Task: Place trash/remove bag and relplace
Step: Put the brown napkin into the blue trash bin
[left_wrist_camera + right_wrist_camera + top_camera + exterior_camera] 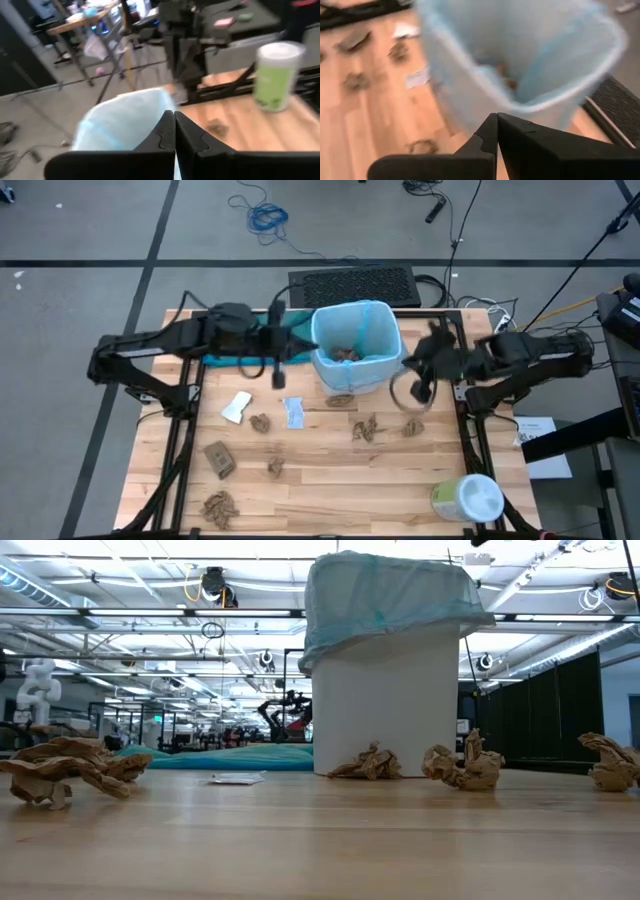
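We see the white bin point(356, 370) standing at the far middle of the bench point(330, 480), lined with the light-blue bag point(352, 322), whose edge is folded over the rim. A few brown wads lie inside it. More paper wads point(365, 428) and white scraps point(237, 407) are scattered over the bench in front of the bin. Our left end effector point(279, 376) hangs just left of the bin, fingers pressed together and empty. Our right end effector point(420, 390) hangs just right of it, likewise closed on nothing.
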Motion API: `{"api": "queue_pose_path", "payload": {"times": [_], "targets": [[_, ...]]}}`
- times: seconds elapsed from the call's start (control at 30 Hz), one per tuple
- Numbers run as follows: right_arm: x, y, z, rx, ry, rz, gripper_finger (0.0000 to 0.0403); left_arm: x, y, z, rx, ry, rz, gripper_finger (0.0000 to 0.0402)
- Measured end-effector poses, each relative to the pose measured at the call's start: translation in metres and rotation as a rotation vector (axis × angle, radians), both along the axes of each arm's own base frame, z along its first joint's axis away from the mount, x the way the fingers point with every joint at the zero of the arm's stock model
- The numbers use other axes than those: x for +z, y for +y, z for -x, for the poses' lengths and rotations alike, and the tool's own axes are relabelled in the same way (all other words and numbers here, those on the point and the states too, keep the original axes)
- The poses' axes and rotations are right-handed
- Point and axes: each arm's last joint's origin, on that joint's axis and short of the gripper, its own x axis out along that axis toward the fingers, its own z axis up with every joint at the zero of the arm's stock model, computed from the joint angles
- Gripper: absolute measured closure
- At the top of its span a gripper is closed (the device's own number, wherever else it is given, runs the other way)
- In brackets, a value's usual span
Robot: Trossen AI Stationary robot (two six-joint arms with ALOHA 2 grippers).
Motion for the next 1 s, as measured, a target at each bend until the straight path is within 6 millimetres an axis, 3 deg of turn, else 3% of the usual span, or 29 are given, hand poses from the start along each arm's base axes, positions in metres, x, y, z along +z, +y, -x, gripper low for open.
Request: {"api": "queue_pose_path", "payload": {"times": [0.17,0.37,0.57,0.83,1.0], "targets": [[-0.01,0.032,-0.001,0.087,0.051,-0.017,0.0403,-0.023,-0.02,0.008,0.006,-0.017,0.033,0.04],[-0.031,0.052,0.005,-0.021,0.232,-0.078,0.0403,-0.079,-0.032,0.016,0.039,-0.069,0.11,0.0401],[-0.069,0.075,0.002,-0.042,0.367,-0.179,0.04,-0.122,-0.041,0.035,0.021,-0.116,0.229,0.0401],[-0.146,0.091,-0.003,-0.147,0.474,-0.298,0.0339,-0.128,-0.049,0.049,-0.011,-0.154,0.237,0.0401],[-0.17,0.086,0.0,-0.226,0.5,-0.291,0.0272,-0.13,-0.05,0.047,-0.007,-0.144,0.227,0.0401]]}}
